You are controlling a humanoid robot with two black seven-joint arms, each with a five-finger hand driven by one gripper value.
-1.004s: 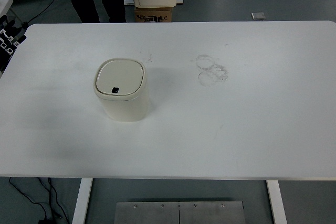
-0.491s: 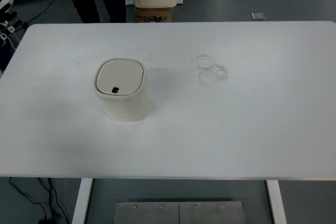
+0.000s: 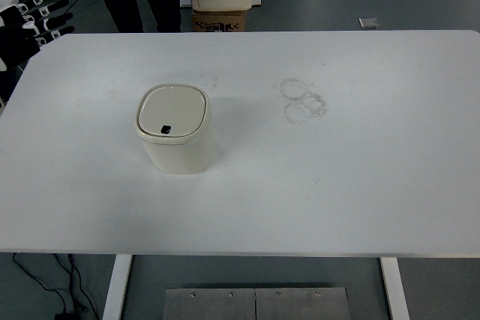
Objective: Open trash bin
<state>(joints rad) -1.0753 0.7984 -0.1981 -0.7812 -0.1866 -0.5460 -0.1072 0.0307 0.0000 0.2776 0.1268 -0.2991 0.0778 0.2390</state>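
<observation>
Head view: the trash bin (image 3: 175, 138) sits on the worktop (image 3: 360, 185) with its lid (image 3: 172, 112) shut. The left hand (image 3: 34, 22), far left, has spread fingers (image 3: 54, 11) holding nothing, so all the opening is left.

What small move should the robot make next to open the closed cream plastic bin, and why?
Probably bring the left hand, fingers spread, from the white table's far-left corner toward the cream plastic bin; its lid is shut and nothing touches it.

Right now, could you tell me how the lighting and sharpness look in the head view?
Head view: even, soft light; the trash bin is sharp and casts only a faint shadow on the table; no glare; faint ring marks show clearly; the left hand at the top-left edge is slightly blurred.
</observation>
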